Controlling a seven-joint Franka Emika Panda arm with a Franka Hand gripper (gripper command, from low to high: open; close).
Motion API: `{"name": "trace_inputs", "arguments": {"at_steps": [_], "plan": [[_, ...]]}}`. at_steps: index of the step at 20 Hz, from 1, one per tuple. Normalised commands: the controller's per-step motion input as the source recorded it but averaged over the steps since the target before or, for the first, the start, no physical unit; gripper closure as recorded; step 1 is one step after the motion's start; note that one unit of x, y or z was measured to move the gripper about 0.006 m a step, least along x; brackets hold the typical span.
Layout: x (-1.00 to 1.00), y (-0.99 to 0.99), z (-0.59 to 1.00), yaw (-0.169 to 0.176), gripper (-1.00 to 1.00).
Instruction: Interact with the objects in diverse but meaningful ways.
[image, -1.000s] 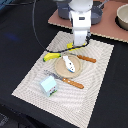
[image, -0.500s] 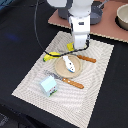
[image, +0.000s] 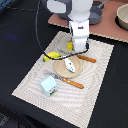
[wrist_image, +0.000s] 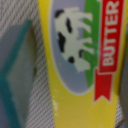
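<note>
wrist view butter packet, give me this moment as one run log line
arm: low over placemat | claw: over butter packet, state unclear | plate: holds small bottle | carton: on mat, untouched

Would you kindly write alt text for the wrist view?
Blurred close-up of a yellow butter packet showing a black-and-white cow and the word BUTTER on a red banner. It lies on a woven placemat, with a teal-edged shape beside it.

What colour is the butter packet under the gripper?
Yellow, with a black-and-white cow and a red BUTTER banner; the butter packet shows best in the wrist view.
</note>
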Motion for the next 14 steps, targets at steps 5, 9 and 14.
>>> {"name": "trace_inputs", "arguments": {"at_steps": [5, 9, 14], "plan": [[0.00, 0.10, 0.21, 0.037, 1.00], [0.00, 0.09, 0.99, -0.011, 1.00], [-0.06, -0.07, 0.97, -0.039, 1.00]]}}
